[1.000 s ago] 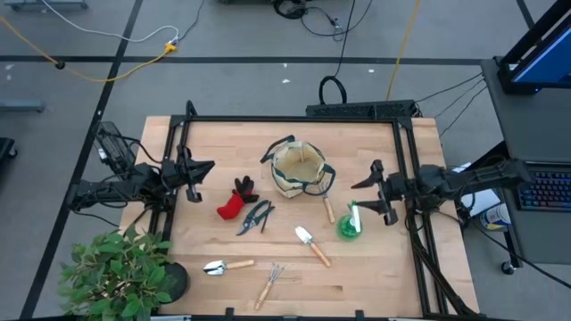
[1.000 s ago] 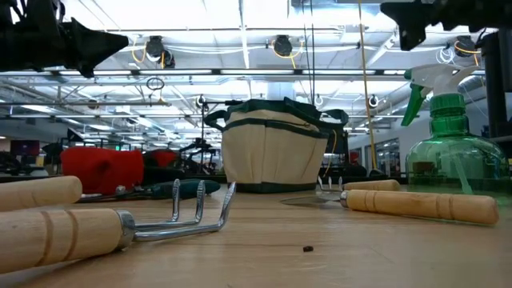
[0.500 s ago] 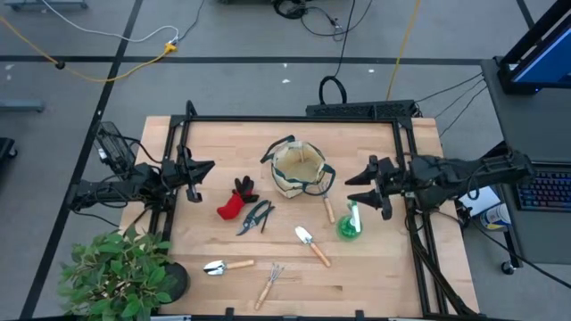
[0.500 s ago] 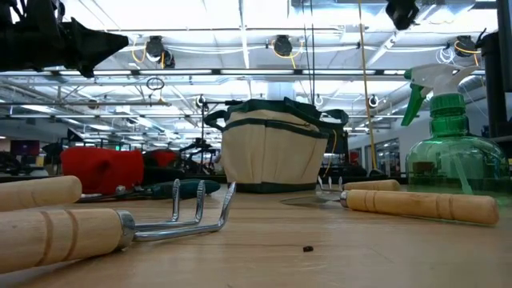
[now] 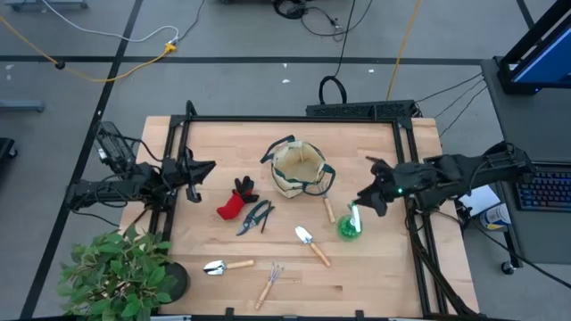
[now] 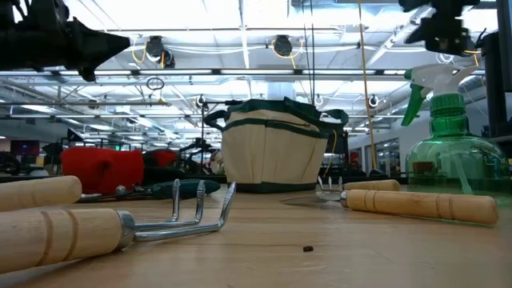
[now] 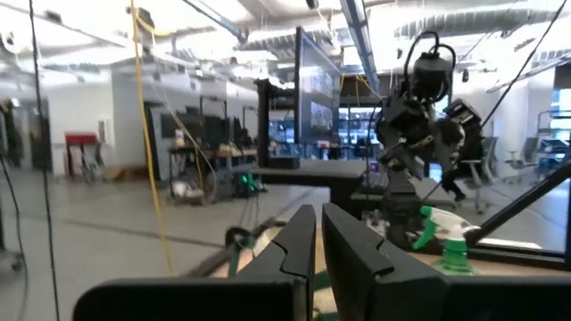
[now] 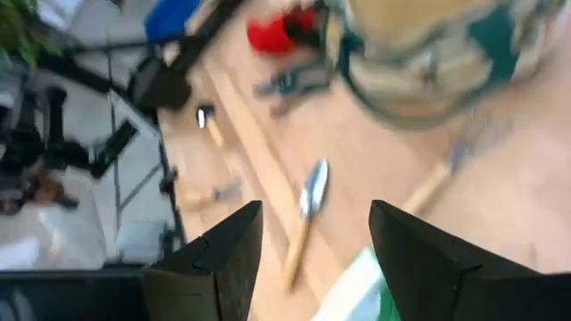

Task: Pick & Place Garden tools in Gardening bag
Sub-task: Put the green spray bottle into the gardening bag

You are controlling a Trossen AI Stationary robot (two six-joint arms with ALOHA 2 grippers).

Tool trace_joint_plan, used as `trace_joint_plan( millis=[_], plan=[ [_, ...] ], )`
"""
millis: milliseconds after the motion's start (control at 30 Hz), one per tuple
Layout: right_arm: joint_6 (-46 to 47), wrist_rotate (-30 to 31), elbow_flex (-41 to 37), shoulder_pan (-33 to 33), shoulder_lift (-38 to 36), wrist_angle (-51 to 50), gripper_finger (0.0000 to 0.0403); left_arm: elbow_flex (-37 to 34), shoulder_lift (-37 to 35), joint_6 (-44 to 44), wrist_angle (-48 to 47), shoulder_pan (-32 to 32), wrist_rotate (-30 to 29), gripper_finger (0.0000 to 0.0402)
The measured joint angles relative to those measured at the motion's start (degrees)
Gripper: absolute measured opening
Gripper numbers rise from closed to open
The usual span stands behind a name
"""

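No legible text, labels, brands or numbers anywhere.

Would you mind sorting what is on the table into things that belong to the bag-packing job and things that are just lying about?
Job:
bag
red glove
shears
spray bottle
trowel
second trowel
rake
a tool beside the bag
right gripper, open above the bottle

Just lying about:
potted plant
left gripper, waiting at the left edge

The wooden table (image 5: 375, 267) carries the gardening bag (image 5: 300, 171), garden tools (image 5: 311, 244) and a potted plant (image 5: 120, 273).
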Motion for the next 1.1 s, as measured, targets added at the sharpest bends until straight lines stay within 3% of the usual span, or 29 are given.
trace_joint_plan(
  millis=[333,600,1100],
  plan=[
    [8.31,0.08,0.00,0.71,2.37,-3.38,0.0196,16.59,16.92,-1.75,-15.28,0.00,0.00,0.0031],
    [10.86,-4.42,0.00,0.73,6.78,-4.30,0.0196,30.01,29.48,-1.72,-22.97,0.00,0.00,0.0031],
    [9.29,-4.03,0.00,0.71,15.55,-5.73,0.0196,32.74,37.49,4.72,-23.10,0.00,-0.03,0.0031]
  ],
)
